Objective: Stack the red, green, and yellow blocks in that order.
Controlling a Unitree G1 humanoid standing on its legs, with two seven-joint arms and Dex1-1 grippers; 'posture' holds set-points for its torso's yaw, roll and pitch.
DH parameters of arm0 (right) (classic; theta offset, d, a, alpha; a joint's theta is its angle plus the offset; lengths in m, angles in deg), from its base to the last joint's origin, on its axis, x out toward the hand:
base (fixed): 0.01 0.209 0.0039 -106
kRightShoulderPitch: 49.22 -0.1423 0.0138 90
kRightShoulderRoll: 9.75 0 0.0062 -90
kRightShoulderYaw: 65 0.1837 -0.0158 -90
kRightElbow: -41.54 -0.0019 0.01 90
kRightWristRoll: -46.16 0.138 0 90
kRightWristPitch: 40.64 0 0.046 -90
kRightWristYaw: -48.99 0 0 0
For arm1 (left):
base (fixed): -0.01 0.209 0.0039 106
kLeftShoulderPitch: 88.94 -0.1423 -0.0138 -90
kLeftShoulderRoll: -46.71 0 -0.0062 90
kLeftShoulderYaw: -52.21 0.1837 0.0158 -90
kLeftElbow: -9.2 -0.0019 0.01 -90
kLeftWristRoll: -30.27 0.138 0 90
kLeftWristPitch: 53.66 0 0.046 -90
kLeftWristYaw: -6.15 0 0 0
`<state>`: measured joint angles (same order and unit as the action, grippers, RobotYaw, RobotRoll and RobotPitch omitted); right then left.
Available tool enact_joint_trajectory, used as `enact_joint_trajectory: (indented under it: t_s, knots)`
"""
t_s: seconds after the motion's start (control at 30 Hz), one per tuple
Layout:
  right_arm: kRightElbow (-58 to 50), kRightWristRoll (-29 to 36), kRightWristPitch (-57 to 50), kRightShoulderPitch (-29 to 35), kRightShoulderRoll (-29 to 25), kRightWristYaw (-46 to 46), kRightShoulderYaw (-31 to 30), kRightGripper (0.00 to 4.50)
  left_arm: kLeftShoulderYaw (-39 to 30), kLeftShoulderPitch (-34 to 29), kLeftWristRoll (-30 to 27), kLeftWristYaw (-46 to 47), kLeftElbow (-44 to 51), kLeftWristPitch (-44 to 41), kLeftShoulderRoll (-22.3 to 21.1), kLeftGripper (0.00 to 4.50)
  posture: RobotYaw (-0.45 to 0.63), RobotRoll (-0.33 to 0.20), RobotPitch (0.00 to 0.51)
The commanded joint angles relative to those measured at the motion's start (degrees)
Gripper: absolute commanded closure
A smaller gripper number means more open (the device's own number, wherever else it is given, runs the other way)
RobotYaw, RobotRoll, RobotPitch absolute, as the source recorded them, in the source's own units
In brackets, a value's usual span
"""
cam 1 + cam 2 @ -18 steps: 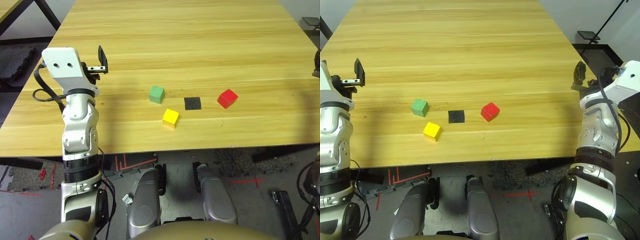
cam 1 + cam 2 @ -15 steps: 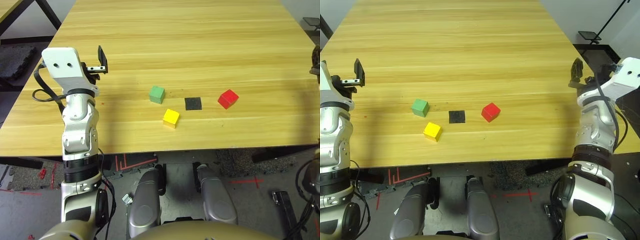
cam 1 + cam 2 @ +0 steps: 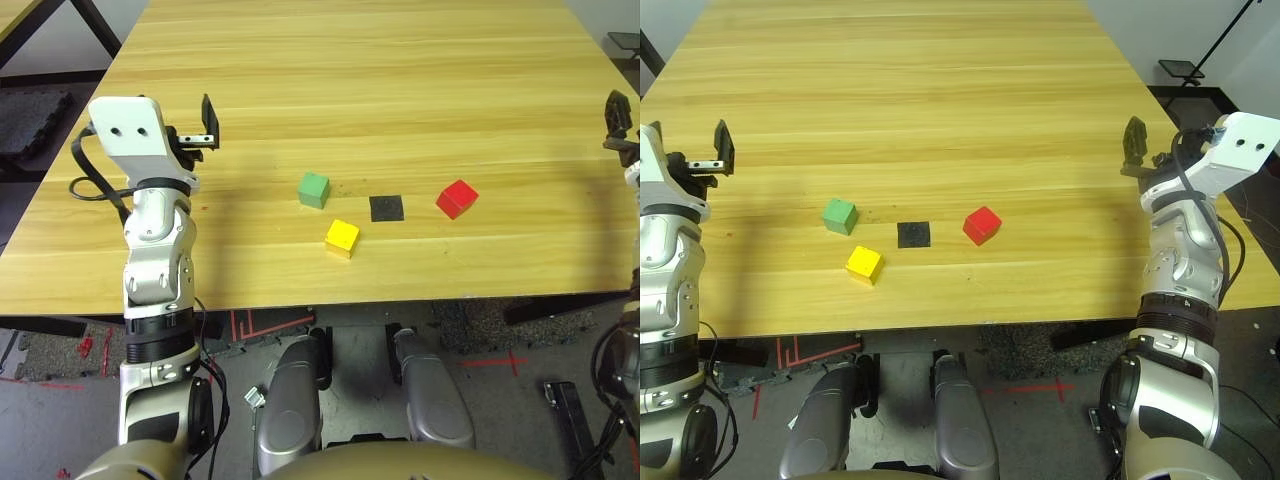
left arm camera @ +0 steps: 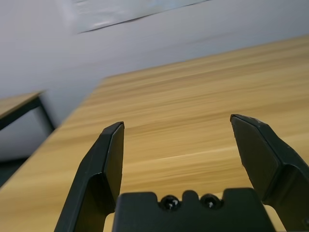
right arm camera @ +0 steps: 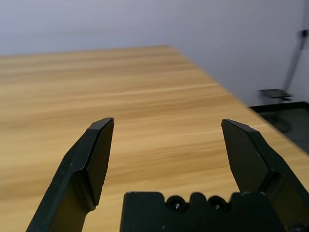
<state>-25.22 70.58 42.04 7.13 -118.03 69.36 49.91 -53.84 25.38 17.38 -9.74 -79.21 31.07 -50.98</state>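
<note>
Three small cubes lie apart near the table's front edge: the green block (image 3: 314, 189) on the left, the yellow block (image 3: 342, 237) in front of it, the red block (image 3: 456, 198) to the right. My left gripper (image 3: 207, 126) hovers over the table's left side, well left of the green block, open with nothing between its fingers (image 4: 107, 159). My right gripper (image 3: 1134, 146) hangs at the right edge, right of the red block, open and empty, its fingers (image 5: 94, 154) pointing across bare wood.
A flat black square patch (image 3: 385, 207) lies between the green and red blocks. The wooden table (image 3: 380, 80) stretches far back. Beyond its front edge lies grey floor with red tape marks (image 3: 245, 323).
My right gripper has moved left, inward over the table's right edge. The left gripper has barely shifted. The blocks lie where they were.
</note>
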Motion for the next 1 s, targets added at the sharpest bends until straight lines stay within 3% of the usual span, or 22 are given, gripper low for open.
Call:
enact_joint_trajectory:
  t_s: [0.03, 0.27, 0.4, 0.6, 0.77, 1.0]
  knots:
    - [-5.6, 2.2, -6.1, 2.2, -0.1, 0.7, -0.4, 0.0, 0.8, 0.3, -3.6, -10.2, -4.3, 2.3, -3.5, 0.03, 0.16, 0.03, 0.278]
    - [-16.7, 4.8, -19.2, 4.9, -3.4, 6.0, -3.4, 0.0, 4.5, 1.4, -9.0, -37.2, -12.9, 3.7, -14.8, 0.03, 0.16, 0.021, 0.302]
    - [-23.0, 7.7, -27.9, 5.9, -5.4, 9.6, -5.8, 0.0, 6.0, 5.6, -9.8, -48.2, -19.7, 5.0, -18.2, 0.03, 0.15, 0.016, 0.309]
    - [-33.4, 12.7, -39.8, 5.4, -7.0, 12.9, -10.5, 0.0, 8.5, 12.4, -9.9, -59.1, -27.3, 6.2, -18.5, 0.03, 0.13, 0.002, 0.306]
    - [-37.7, 13.7, -43.4, 6.4, -6.4, 13.9, -13.6, 0.0, 9.2, 13.2, -10.5, -63.5, -28.0, 5.7, -17.8, 0.03, 0.13, -0.002, 0.302]
    - [-40.0, 6.5, -35.8, 10.6, -6.3, 16.1, -20.4, 0.0, 8.9, 10.2, -12.3, -66.4, -22.9, 3.0, -17.5, 0.03, 0.16, 0.002, 0.292]
